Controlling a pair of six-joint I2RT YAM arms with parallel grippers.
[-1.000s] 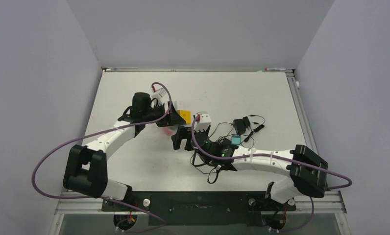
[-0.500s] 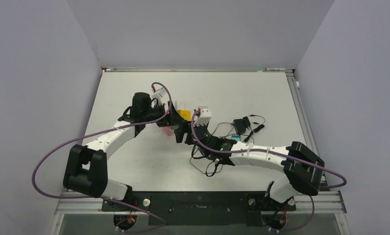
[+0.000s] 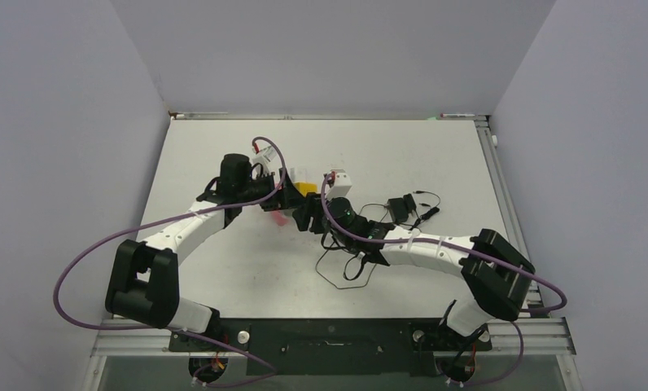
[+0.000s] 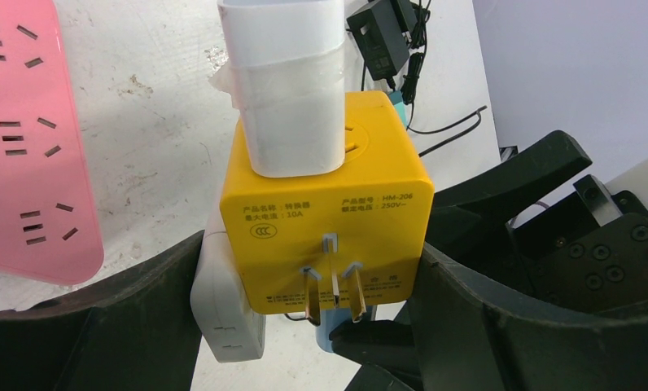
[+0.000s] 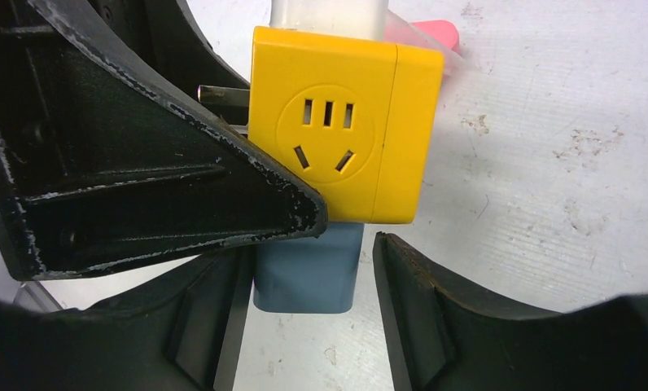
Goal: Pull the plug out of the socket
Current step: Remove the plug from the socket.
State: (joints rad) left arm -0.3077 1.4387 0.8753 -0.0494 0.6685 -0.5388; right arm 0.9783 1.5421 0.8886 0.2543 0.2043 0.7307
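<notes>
Your left gripper [image 4: 311, 248] clamps the yellow cube socket [image 4: 321, 220], bracing it against the pull. Your right gripper [image 5: 308, 252] brackets the blue-grey plug [image 5: 304, 281] seated in that cube, with one finger just short of contact and not yet gripping.
</notes>
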